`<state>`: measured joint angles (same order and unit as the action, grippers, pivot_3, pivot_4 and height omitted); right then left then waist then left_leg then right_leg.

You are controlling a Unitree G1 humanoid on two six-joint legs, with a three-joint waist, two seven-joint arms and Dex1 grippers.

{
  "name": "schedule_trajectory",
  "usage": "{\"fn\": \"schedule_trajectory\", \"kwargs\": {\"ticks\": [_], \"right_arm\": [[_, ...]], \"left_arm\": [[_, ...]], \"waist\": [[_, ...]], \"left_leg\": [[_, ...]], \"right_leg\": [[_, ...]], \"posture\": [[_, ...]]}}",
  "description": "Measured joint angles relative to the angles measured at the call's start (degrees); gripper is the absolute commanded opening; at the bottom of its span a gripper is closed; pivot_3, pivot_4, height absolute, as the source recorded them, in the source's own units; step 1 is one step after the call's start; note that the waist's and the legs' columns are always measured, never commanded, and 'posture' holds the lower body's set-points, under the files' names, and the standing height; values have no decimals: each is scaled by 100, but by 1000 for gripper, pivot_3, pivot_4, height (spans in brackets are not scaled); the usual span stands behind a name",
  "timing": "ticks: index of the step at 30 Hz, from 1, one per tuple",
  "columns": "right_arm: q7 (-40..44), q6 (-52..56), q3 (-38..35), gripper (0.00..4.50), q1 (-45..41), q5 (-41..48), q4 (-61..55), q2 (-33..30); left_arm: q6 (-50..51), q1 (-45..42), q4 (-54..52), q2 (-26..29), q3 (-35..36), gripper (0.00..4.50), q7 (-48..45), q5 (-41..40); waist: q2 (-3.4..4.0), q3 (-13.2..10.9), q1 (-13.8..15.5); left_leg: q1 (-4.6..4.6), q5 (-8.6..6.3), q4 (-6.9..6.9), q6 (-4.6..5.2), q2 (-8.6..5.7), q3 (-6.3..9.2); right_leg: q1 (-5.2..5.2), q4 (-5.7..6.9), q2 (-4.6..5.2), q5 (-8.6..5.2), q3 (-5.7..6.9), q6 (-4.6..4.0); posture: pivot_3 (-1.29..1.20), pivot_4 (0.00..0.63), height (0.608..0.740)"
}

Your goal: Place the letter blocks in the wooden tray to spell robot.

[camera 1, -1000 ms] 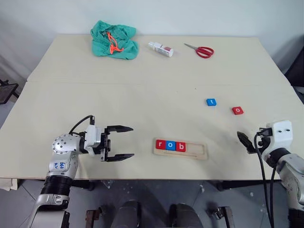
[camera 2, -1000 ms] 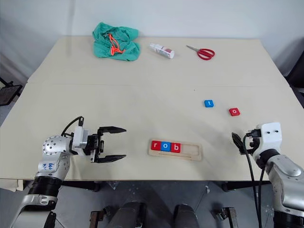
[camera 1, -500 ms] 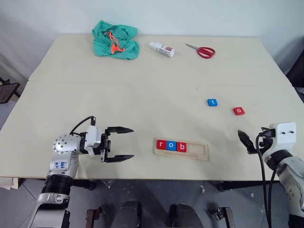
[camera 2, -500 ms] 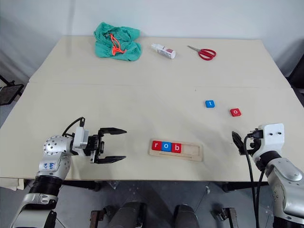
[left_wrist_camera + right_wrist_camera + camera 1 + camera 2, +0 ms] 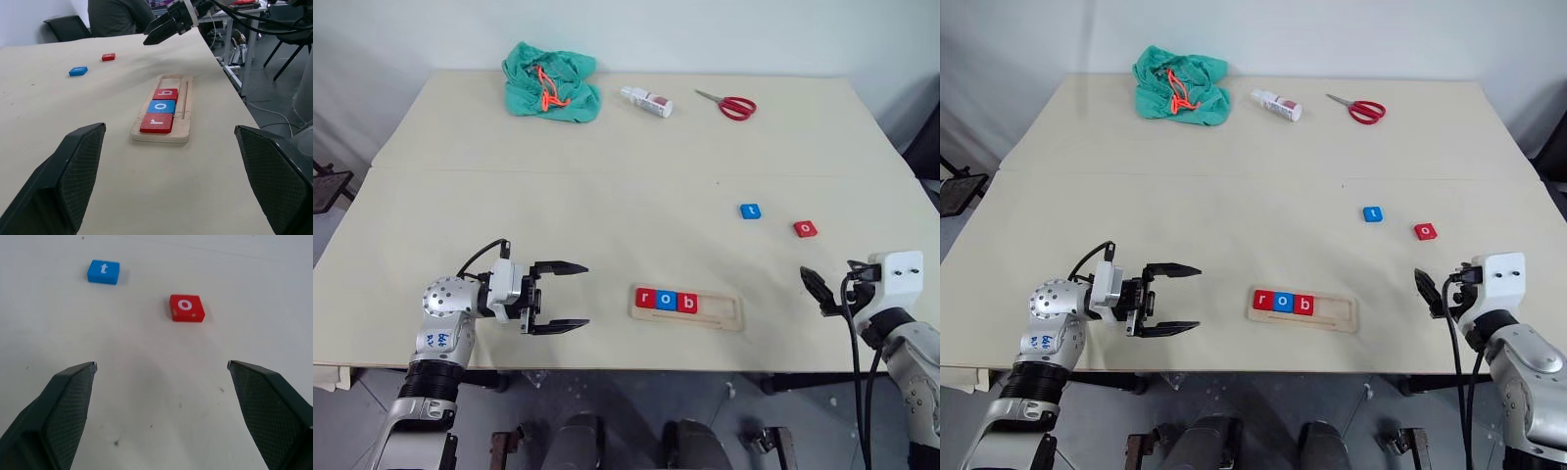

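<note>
Green cloth [image 5: 550,81] with orange cord [image 5: 544,90] on it: far table edge, well beyond left hand. White bottle [image 5: 646,101] lying on side, right of cloth. Red-handled scissors [image 5: 731,105] right of bottle, far ahead of right hand. All three well apart on beige table [image 5: 607,196].

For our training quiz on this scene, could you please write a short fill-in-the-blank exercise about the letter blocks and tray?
1. The wooden tray holds ___ letter blocks.
2. Its middle block, the o, is coloured ___.
3. The blue block loose on the table shows the letter ___.
4. The loose red block shows the letter ___.

Missing words: three; blue; t; o
</note>
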<state>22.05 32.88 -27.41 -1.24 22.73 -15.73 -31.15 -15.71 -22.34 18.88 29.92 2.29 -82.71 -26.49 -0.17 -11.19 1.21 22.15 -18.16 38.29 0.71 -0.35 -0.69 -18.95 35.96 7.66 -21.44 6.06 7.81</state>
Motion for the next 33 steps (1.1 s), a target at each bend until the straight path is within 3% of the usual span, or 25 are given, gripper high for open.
{"fn": "schedule_trajectory", "kwargs": {"ticks": [6,14,21,24,31,33], "right_arm": [[-185,-126,357,4480,-1236,-228,1297,1],[158,-1328,1064,4480,-2825,-858,4030,-99],[332,-2310,1250,4480,-3815,-1264,5966,-243],[443,-2507,1334,3855,-4034,-1321,6360,-249],[592,-2553,1355,1492,-4021,-1314,6379,-247],[584,-2540,1343,1467,-3920,-1305,6240,-247]], "left_arm": [[3,-23,-23,-12,-14,4500,28,1],[29,76,-278,9,-10,4500,96,-3],[129,465,-664,50,4,4500,293,-8],[141,513,-730,70,9,4500,362,-9],[134,580,-801,148,70,4500,476,-9],[130,599,-807,155,98,4500,492,-10]], "waist": [[1,-1,-72],[4,-2,-162],[5,-3,-193],[5,-3,-222],[5,-3,-212],[5,-3,-203]], "left_leg": [[-1,0,-3,0,1,-1],[3,0,-9,0,-2,-2],[6,0,-14,0,2,0],[6,0,-9,0,2,-2],[6,0,-8,0,2,2],[7,0,-7,0,2,2]], "right_leg": [[-1,1,-1,0,1,0],[-10,1,3,0,4,0],[-16,3,2,0,6,0],[-15,4,2,0,5,0],[-14,6,3,0,5,0],[-14,5,3,0,5,0]], "posture": [[0,150,740],[0,150,740],[0,150,740],[0,150,740],[0,150,740],[0,150,740]]}}
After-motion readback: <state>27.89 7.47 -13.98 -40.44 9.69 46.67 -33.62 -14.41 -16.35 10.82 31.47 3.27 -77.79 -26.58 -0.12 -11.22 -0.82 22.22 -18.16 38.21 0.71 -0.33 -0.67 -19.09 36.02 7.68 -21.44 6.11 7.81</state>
